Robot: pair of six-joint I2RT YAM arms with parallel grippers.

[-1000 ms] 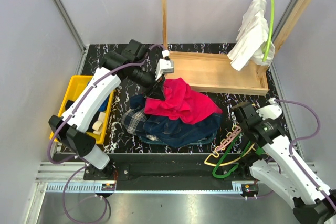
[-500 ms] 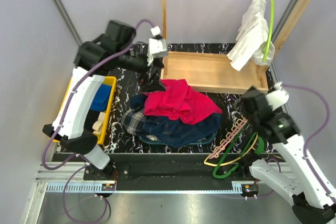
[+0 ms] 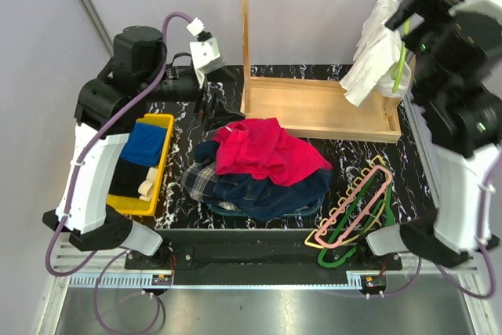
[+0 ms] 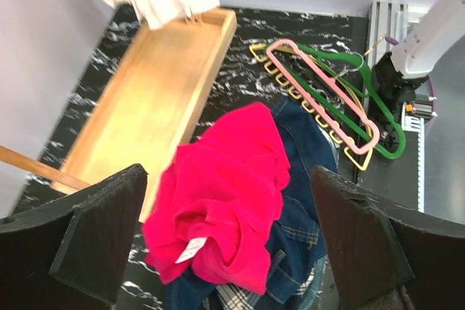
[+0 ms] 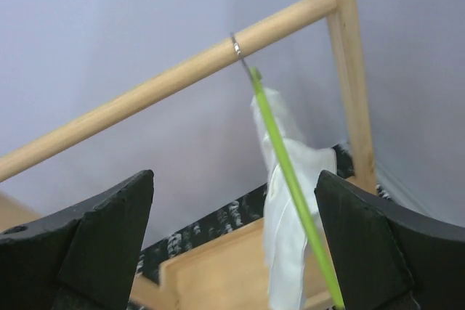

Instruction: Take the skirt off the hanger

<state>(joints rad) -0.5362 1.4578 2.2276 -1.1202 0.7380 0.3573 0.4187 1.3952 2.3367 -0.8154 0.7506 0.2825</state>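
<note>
The tartan skirt (image 3: 200, 176) lies at the bottom left of the clothes pile, under a denim garment (image 3: 274, 190) and a red garment (image 3: 263, 151); only a checked edge of the skirt (image 4: 231, 297) shows in the left wrist view. The pale yellow hanger (image 3: 318, 239) lies bare at the front right, apart from the pile, beneath a pink hanger (image 3: 361, 202) and a green one (image 3: 353, 229). My left gripper (image 3: 220, 107) hangs open above the pile's far-left side, nothing between its fingers (image 4: 227, 172). My right gripper (image 3: 404, 13) is raised high by the rack, open and empty (image 5: 234, 179).
A wooden rack with a tray base (image 3: 314, 107) stands at the back. A green hanger (image 5: 287, 165) with a white garment (image 3: 375, 49) hangs from its rail, close in front of my right gripper. A yellow bin (image 3: 163, 164) holding cloths sits at the left.
Both arms have risen. The left gripper went higher and opened. The right gripper opened and went up from the hangers to the rail; the pink hanger now lies over the others.
</note>
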